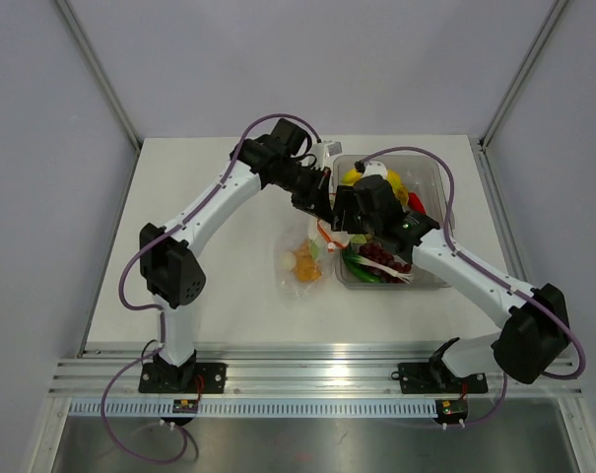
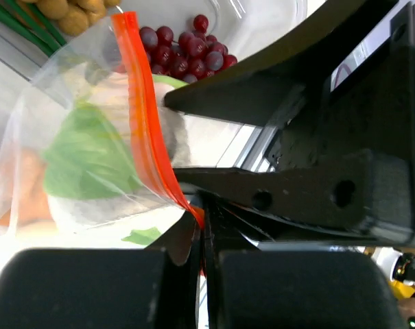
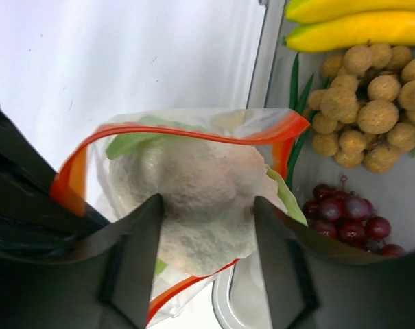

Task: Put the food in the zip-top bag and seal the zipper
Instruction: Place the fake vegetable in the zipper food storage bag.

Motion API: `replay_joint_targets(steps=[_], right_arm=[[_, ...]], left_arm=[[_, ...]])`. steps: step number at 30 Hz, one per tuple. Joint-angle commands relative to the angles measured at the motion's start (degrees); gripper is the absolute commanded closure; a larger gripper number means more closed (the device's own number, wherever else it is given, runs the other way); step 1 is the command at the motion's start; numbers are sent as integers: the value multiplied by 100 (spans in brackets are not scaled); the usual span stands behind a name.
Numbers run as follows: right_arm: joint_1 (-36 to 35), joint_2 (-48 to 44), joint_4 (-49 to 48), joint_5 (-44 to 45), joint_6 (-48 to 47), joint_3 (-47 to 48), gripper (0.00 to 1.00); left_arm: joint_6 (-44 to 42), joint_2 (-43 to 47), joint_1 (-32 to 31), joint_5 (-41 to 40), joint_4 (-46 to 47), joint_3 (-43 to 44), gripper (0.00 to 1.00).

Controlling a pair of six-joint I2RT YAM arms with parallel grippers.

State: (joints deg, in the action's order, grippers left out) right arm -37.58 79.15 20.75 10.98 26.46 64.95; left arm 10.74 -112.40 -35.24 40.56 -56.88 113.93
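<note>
At the near edge of the table (image 1: 209, 296) sit both arm bases, with nothing of the task there. Mid-table, just left of the tub (image 1: 421, 160), is the bag (image 1: 302, 258), mouth lifted toward the far right, with orange pieces (image 1: 305, 262) low inside it.

Left gripper (image 2: 202, 233): jaws fully closed, pinching one end of the zipper (image 2: 142, 110) and holding that corner of the mouth up. A green vegetable (image 2: 90, 154) shows through the film below the strip.

Right gripper (image 3: 207, 205): jaws spread apart over the bag mouth, one finger on either side of the white bulb (image 3: 193, 199), which sits in the opening between the two zipper lips. Nothing looks clamped. Cannot tell if the pads touch the bulb or the film.

Farther right, in the tub and not yet bagged: grapes (image 2: 186, 51), brown ball cluster (image 3: 365, 103), and bananas (image 3: 358, 27) farthest.

Handling, as a judgement:
- **Bag:** thin, crinkly, light and floppy. It will collapse or slide if only the film is held.
- **Hold point:** the zipper strip is the stiffest part, so grip at its ends, as the left side does.
- **Bulb:** round, likely light, and probably slick. It may roll out of a sagging mouth, so the mouth should be kept up.
- **Grapes and ball cluster:** lumpy, better taken across the bunch.
- **Sealing:** likely needs the strip pulled taut, then pressed along its width.
</note>
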Motion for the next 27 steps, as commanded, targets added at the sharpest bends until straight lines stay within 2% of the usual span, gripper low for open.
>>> replay_joint_targets(steps=[1,2,4,10,16,21,27], right_arm=[[-162,-321,-573,-352,123,247,34],[-162,-400,-555,-308,79,246,30],[-162,-646,-415,-237,61,264,30],[-162,-1305,-283,26,158,98,34],[-30,-1737,-125,483,658,-402,40],[699,-1939,-264,-191,1274,-974,37],[972,-1361,-326,-588,941,-774,37]], left_arm=[[-11,359,-167,365,617,16,100],[-19,359,-150,357,617,15,100],[-11,342,-132,357,617,7,100],[7,377,-114,365,643,-11,100],[33,482,-88,330,705,-152,100],[-37,692,-70,330,766,-336,100],[-64,746,-62,330,740,-406,100]])
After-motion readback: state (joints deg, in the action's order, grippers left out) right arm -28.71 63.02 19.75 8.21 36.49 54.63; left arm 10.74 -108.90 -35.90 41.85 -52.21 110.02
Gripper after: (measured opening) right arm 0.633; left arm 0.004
